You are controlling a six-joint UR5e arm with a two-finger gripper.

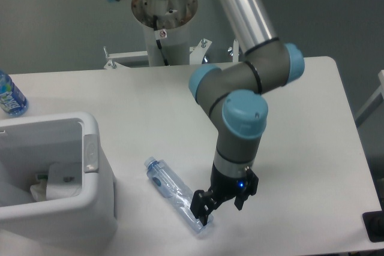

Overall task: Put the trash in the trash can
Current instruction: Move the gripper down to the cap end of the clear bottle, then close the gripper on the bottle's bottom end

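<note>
A clear crushed water bottle with a pale blue cap lies on the white table, its cap end toward the bin. My gripper is still some way above the bottle's bottom end; one dark finger overlaps that end and the other stands to its right. The jaws stand apart, open. The white trash can sits at the left front, and a white crumpled packet lies inside it.
A second bottle with a blue-green label stands at the far left edge of the table. The arm's base column rises behind the table. The table's right edge is near my arm's elbow.
</note>
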